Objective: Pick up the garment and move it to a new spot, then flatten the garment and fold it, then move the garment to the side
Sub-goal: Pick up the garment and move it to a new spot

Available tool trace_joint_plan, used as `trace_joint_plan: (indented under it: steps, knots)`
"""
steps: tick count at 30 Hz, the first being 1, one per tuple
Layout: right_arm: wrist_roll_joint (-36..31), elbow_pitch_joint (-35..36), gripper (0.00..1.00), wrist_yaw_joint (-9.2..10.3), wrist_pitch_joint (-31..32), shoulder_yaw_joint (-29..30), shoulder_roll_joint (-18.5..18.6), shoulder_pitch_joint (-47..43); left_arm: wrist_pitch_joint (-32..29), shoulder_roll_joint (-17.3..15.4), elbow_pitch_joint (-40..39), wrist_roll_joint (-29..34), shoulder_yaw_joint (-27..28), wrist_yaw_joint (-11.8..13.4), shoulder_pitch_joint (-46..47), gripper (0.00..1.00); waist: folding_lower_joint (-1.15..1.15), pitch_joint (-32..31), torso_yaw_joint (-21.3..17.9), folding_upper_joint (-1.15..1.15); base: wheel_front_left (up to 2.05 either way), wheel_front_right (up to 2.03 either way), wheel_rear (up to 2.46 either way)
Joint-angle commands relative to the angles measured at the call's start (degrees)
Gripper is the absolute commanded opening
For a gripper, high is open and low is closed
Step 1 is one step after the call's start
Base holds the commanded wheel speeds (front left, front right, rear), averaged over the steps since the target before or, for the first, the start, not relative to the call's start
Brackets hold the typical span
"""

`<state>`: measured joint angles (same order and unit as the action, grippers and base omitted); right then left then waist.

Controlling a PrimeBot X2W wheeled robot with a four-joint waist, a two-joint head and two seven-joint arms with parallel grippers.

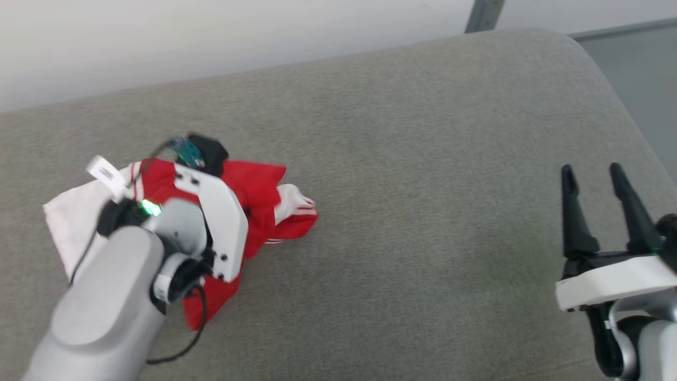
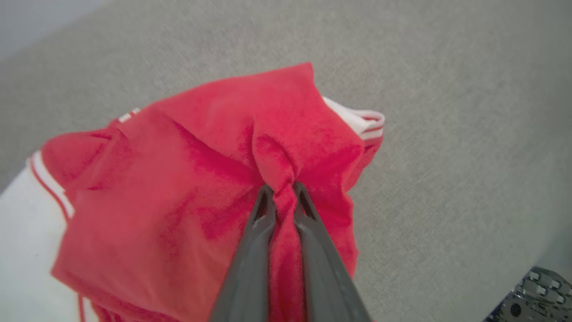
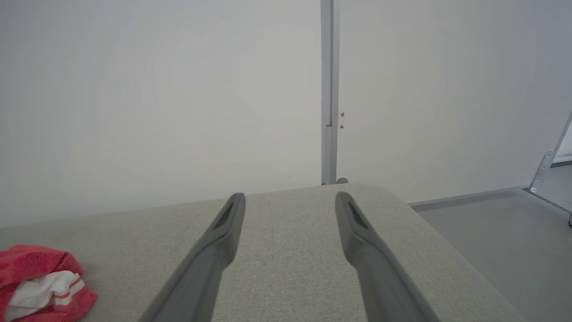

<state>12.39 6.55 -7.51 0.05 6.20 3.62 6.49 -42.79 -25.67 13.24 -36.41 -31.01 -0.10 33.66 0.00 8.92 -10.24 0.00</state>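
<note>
The garment (image 1: 259, 193), a red T-shirt with white sleeves and striped trim, lies bunched on the left of the grey cushion (image 1: 423, 159). My left gripper (image 2: 280, 188) is shut on a pinched ridge of its red cloth; in the head view the left wrist covers the fingers and much of the garment. A white sleeve with red stripes (image 2: 363, 120) sticks out on the right side. The garment (image 3: 40, 284) also sits at the lower left of the right wrist view. Over bare cushion at the lower right, far from the cloth, my right gripper (image 1: 592, 182) stands open and holds nothing.
The cushion's rounded far-right corner (image 1: 560, 47) drops off to grey floor (image 1: 645, 79). A white wall (image 3: 156, 89) with a grey vertical post (image 3: 328, 89) stands behind the cushion. Bare cushion lies between the two grippers.
</note>
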Motion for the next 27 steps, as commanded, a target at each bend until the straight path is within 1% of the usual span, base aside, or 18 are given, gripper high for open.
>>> trace_joint_plan:
  steps: [1, 8, 12, 13, 14, 15, 16, 19, 23, 27]
  knots:
    - [0.6, -0.6, 1.0, 0.04, -0.4, -0.5, -0.2, 0.5, 0.5, 0.5, 2.3, -0.7, -0.3, -0.3, -0.7, 0.0, 0.0, 0.3, -0.9, 0.0, 0.0, 0.0, 0.0]
    - [1.0, -2.4, 1.0, 0.04, -0.8, -2.8, 0.0, 0.9, 0.4, 4.5, 17.7, -1.6, -2.0, -1.0, 0.2, 0.0, 0.0, 0.4, -2.6, 0.0, 0.0, 0.0, 0.0]
    - [1.2, -3.0, 1.0, 0.04, -1.0, -3.6, 0.0, 1.1, 0.3, 6.3, 24.5, -2.1, -2.8, -2.2, 0.9, 0.0, 0.0, -0.1, -2.6, 0.0, 0.0, 0.0, 0.0]
    - [1.1, -3.2, 1.0, 0.04, -1.0, -3.6, 0.1, 1.0, 1.2, 6.7, 25.3, -2.2, -2.7, -2.7, 1.5, 0.46, 0.0, -0.3, -2.4, 0.0, 0.0, 0.0, 0.0]
    - [1.1, -3.3, 1.0, 0.04, -0.9, -3.7, 0.2, 1.0, 2.1, 7.0, 25.8, -2.6, -2.4, -3.1, 2.2, 0.83, 0.0, -0.6, -2.1, 0.0, 0.0, 0.0, 0.0]
    - [1.1, -3.3, 1.0, 0.04, -0.9, -3.7, 0.2, 0.9, 2.8, 7.2, 26.3, -2.8, -2.1, -3.5, 2.9, 1.0, 0.0, -0.9, -1.8, 0.0, 0.0, 0.0, 0.0]
    - [1.1, -3.3, 1.0, 0.04, -0.9, -3.7, 0.2, 0.9, 2.8, 7.2, 26.3, -2.8, -2.1, -3.5, 2.9, 1.0, 0.0, -0.9, -1.8, 0.0, 0.0, 0.0, 0.0]
    - [1.7, -3.6, 1.0, 0.04, -0.9, -3.7, 0.4, 0.5, 5.4, 6.8, 26.0, -3.3, -2.2, -5.4, 4.0, 1.0, 0.0, -2.2, -0.6, 0.0, 0.0, 0.0, 0.0]
    - [1.3, -3.5, 1.0, 0.04, -0.5, -3.8, 0.8, 0.0, 10.4, 4.7, 23.1, -2.9, -2.7, -6.8, 4.2, 1.0, 0.0, -4.0, 1.3, 0.0, 0.0, 0.0, 0.0]
    - [0.5, -3.8, 1.0, 0.04, 0.0, -3.7, 1.7, -0.9, 16.6, 2.1, 18.4, -3.4, -2.0, -7.1, 2.2, 1.0, 0.0, -5.8, 3.6, 0.0, 0.0, 0.0, 0.0]
